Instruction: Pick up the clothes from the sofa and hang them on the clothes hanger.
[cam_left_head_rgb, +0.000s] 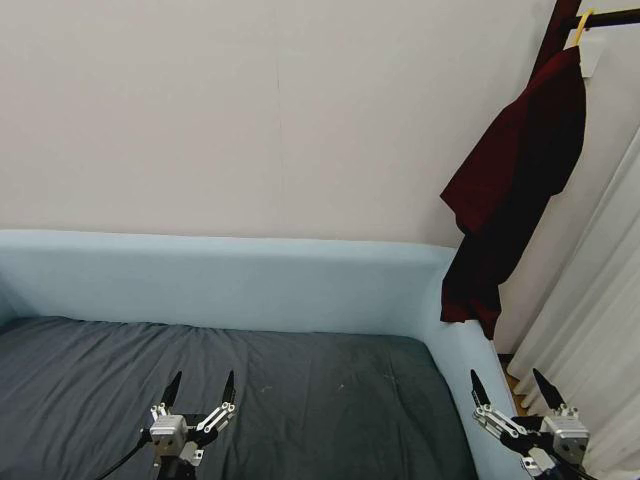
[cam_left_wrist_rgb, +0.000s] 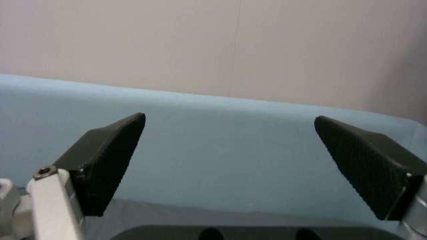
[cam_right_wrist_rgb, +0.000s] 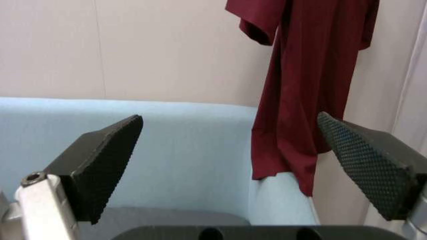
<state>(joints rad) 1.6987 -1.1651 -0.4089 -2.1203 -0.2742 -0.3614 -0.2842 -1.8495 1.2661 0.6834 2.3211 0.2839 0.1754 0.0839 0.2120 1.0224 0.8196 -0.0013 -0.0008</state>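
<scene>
The left gripper (cam_left_head_rgb: 203, 386) sits low at the near edge with its two black fingers (cam_left_wrist_rgb: 107, 160) spread wide and nothing between them. It hovers over the sofa's dark grey seat cushion (cam_left_head_rgb: 300, 390), tips pointing toward the far backrest (cam_left_head_rgb: 230, 285). The right gripper (cam_left_head_rgb: 507, 386) is at the near right, by the sofa's right armrest (cam_left_head_rgb: 455, 365), its jaws just as wide apart and holding nothing.

Past both claws runs the pale blue sofa (cam_left_head_rgb: 60, 275), its backrest stretching from left to right against a plain light wall (cam_left_head_rgb: 250, 110). The seat cushion carries no garment.

The dark red shirt (cam_left_head_rgb: 515, 180) hangs at the far right, above and beyond the right gripper. It is on a yellow hanger (cam_left_head_rgb: 578, 25) that hooks onto a dark pole (cam_left_head_rgb: 553, 30) near the top right corner. The shirt drapes down at a slant, one sleeve spread out to the left, and its lower hem reaches the sofa's far right corner where backrest meets armrest; whether it touches the upholstery I cannot tell. A white curtain (cam_left_head_rgb: 600, 330) falls just to the right of the shirt and the right gripper
</scene>
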